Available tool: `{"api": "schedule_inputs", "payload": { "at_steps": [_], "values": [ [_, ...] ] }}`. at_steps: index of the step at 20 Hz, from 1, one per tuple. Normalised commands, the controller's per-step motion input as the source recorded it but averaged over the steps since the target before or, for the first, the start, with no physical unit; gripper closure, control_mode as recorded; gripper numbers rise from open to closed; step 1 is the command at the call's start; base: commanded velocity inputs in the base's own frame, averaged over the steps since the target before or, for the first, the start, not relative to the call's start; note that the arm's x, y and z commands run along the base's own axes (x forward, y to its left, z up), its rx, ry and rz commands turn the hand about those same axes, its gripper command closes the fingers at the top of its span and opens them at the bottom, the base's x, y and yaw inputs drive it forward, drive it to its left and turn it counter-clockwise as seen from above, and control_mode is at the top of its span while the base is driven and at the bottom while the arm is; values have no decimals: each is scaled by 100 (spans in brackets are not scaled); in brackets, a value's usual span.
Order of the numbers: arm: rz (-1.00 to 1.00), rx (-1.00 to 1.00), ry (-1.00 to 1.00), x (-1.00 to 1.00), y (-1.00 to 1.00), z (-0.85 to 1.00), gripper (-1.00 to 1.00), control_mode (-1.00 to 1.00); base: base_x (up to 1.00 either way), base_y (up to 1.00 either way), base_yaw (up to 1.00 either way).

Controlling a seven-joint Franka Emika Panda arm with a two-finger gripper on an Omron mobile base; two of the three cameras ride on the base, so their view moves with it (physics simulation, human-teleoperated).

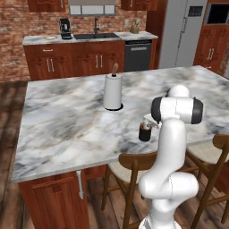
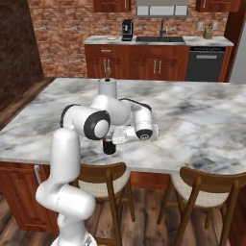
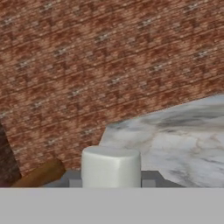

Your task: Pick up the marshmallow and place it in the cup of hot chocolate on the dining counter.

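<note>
Large island with grey-veined white marble top [image 1: 67, 120] on reddish-brown wood cabinets; the dining counter. Small dark brown-black cylindrical cup of hot chocolate [image 1: 144, 133] stands upright on the marble near the front edge, well apart from the tall white paper-towel roll on a dark base [image 1: 112, 91] toward the counter's middle. Right base view: same cup [image 2: 109, 145] partly hidden behind the arm's forearm, the roll [image 2: 107, 87] behind the arm.

White arm folds over the front edge. Two-finger gripper [image 1: 148, 121] sits just above the cup's top. In the left base view a pale bit shows at the hand just over the cup, too small to tell apart from the hand.

Hand view: pale grey-white squarish marshmallow [image 3: 111, 166] sits between the two grey finger tips [image 3: 149, 178], one on each side, pressed against it. Pincer is closed on the marshmallow, which is held off the counter. Behind it, the marble edge [image 3: 175, 135], red-brown brick wall, and a brown chair part [image 3: 39, 173] at lower left.

Two wooden chairs with pale seats [image 2: 204, 185] tucked at the counter's near side. Back wall: narrower marble counter with dark sink [image 1: 96, 36], black coffee machine [image 1: 65, 28], dark dishwasher front [image 1: 137, 54], brick wall.
</note>
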Motion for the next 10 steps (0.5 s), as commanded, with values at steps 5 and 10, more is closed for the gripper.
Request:
{"api": "schedule_inputs", "payload": {
  "at_steps": [5,10],
  "values": [
    [0,0,3,24,1,-18,100,-100,0,0,0],
    [0,-1,0,18,5,-11,100,-100,0,0,0]
  ]
}}
